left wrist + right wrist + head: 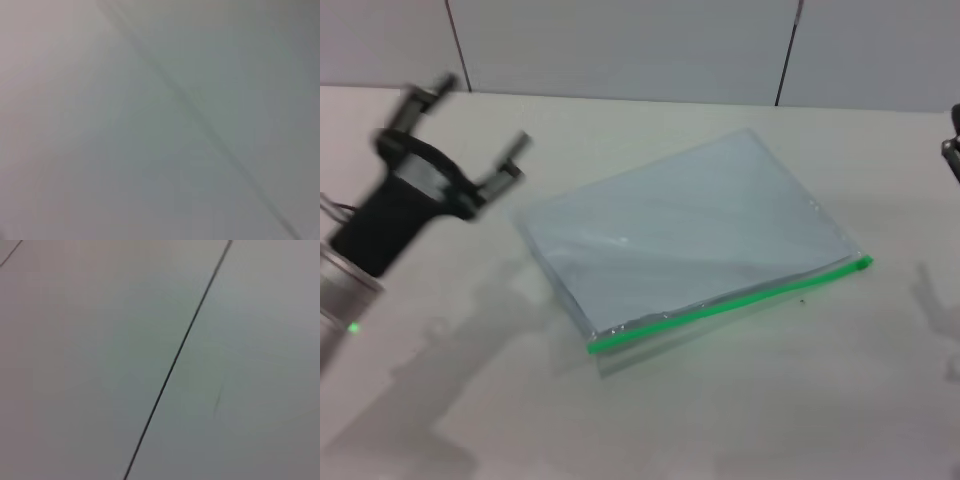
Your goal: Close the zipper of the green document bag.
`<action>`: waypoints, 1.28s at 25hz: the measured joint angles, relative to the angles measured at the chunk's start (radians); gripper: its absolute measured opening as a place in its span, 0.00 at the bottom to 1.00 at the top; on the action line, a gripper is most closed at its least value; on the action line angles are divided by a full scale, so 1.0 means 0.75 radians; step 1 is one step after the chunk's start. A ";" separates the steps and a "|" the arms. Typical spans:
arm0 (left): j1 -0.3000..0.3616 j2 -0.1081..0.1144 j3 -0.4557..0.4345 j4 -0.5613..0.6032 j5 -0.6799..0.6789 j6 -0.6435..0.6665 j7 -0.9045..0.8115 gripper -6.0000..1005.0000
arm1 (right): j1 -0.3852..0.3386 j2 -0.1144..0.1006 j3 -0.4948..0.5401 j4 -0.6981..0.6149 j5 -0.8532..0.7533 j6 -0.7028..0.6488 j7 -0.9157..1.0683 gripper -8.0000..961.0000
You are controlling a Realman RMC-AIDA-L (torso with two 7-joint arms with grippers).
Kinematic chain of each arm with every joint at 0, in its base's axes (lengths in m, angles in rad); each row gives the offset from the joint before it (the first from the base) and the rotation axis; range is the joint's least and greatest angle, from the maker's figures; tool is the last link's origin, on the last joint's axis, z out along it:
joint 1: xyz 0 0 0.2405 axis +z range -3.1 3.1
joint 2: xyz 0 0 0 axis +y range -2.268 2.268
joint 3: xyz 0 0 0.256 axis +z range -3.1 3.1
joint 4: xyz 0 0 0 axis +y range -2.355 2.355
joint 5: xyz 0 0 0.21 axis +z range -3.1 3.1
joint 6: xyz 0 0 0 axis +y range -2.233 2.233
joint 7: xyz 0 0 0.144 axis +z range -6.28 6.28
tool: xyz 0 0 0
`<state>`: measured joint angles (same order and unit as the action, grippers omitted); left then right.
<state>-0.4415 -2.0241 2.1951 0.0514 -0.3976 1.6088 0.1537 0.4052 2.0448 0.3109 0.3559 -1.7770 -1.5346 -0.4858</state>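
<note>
The surface (740, 400) carries the green document bag (685, 235), lying flat to the right of the left end effector (480, 125), which hangs wide open, holding nothing. The zipper (730, 303) lines the bag's near edge (right end effector (952, 150) barely visible, state unclear).

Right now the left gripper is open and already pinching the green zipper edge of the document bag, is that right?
Not quite. The head view shows the left gripper open, but it hangs off the green document bag on the robot's left, touching nothing. The zipper runs along the bag's near edge, untouched.
</note>
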 joint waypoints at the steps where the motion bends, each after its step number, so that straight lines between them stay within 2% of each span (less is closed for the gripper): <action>1: 0.004 0.002 0.000 0.000 -0.043 0.004 -0.041 0.85 | -0.003 0.000 -0.004 -0.004 -0.003 -0.026 0.060 0.91; 8: 0.031 0.004 0.000 0.000 -0.273 0.035 -0.345 0.85 | -0.010 -0.002 -0.031 -0.011 -0.002 -0.112 0.247 0.91; 16: 0.031 0.009 0.000 -0.003 -0.371 0.046 -0.602 0.85 | -0.013 -0.002 -0.031 -0.010 0.002 -0.117 0.272 0.91; 32: 0.024 -0.003 0.011 -0.015 -0.384 0.080 -0.633 0.84 | 0.000 -0.004 -0.032 -0.010 -0.001 -0.118 0.285 0.91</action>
